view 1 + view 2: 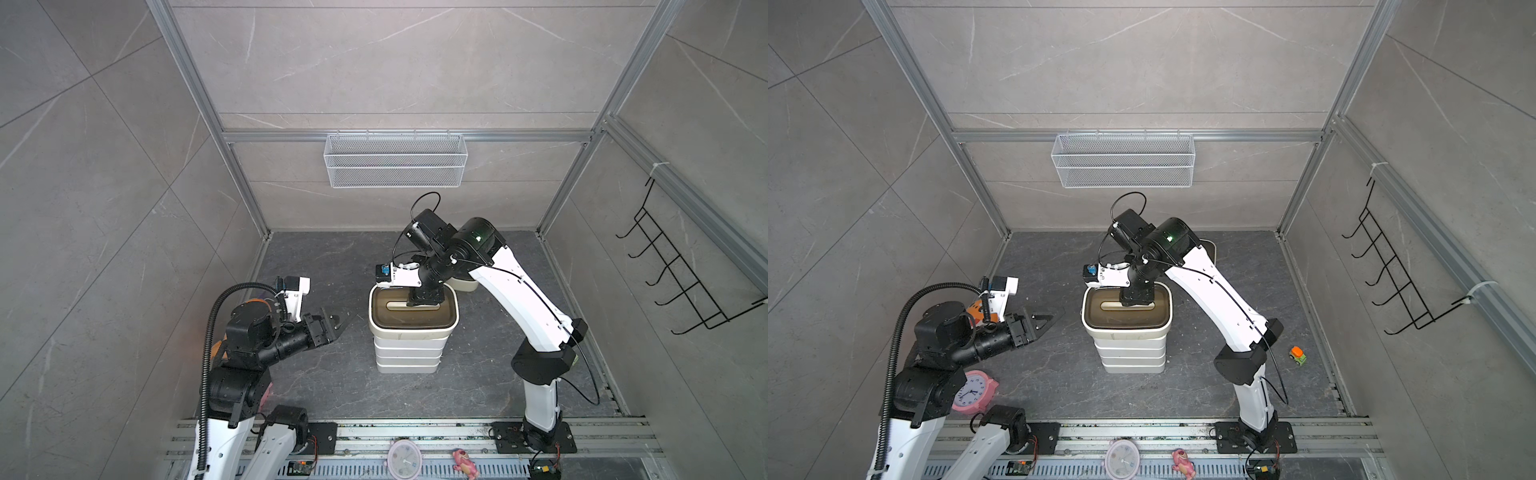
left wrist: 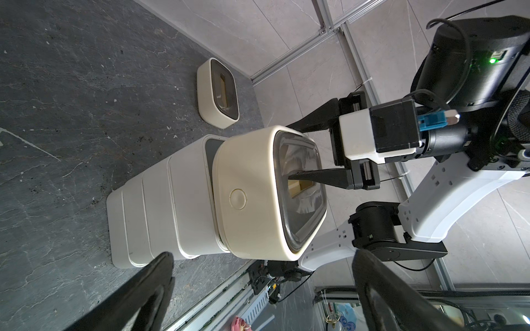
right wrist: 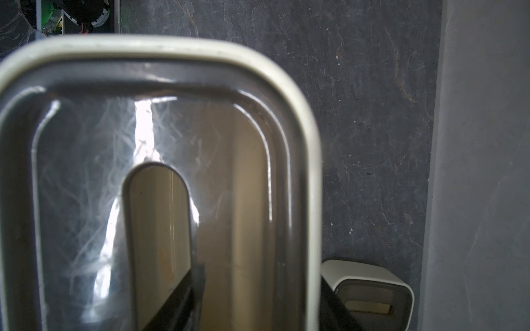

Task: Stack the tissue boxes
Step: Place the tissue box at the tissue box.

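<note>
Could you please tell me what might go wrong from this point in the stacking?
1. The right gripper has one finger in the slot of the top cream box; withdrawing carelessly could drag it off.
2. That box appears offset on the white stack, exposing the grey lid beneath, so it may tip on release.

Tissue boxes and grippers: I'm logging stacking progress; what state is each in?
white stack: upright, four high.
top cream box: on the stack, gripped.
second cream box: upright on the floor, unstacked.
right gripper: shut on top cream box, one finger in its slot.
left gripper: open, empty.
</note>
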Robot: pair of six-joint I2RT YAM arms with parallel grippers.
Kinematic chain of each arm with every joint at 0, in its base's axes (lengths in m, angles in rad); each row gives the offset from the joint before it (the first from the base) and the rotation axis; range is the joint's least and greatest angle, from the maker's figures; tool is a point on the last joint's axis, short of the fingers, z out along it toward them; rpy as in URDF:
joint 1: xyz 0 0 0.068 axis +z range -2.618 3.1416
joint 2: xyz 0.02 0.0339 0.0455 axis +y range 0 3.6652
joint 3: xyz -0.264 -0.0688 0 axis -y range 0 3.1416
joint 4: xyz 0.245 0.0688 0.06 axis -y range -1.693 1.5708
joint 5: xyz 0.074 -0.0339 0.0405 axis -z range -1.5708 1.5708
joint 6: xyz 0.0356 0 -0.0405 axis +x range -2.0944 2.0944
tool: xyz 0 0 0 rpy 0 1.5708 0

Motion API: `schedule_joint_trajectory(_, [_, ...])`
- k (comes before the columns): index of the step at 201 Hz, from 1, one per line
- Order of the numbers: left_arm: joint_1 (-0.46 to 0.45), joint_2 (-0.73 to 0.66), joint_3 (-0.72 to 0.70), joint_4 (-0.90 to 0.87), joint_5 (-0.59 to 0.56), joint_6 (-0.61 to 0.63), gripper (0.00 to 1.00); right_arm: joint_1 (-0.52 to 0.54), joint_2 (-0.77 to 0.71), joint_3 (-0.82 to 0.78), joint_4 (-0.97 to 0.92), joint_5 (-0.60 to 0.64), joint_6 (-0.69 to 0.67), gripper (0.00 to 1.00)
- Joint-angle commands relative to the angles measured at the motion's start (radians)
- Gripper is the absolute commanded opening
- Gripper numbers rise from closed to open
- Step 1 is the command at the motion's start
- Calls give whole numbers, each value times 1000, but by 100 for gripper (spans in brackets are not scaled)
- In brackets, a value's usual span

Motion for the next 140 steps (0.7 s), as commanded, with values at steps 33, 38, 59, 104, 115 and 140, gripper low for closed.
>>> schedule_joint_trajectory(33, [2,-1,-7,44,28,-4,100,5,8,-14,16,19,10,42])
schedule_joint_trajectory(38, [3,0,-9,46,30,-5,100,5,8,-16,18,21,13,42])
schedule_joint_trajectory(59, [3,0,-10,51,38,-9,100,6,8,-12,20,20,16,42])
schedule_joint_trajectory(104, [3,-1,-3,50,42,-9,100,5,7,5,20,12,16,42])
schedule_joint_trajectory(115, [3,0,-4,50,42,-8,100,5,6,4,19,14,14,42])
schedule_joint_trajectory(140, [3,-2,-6,50,41,-8,100,5,3,-7,19,19,16,43])
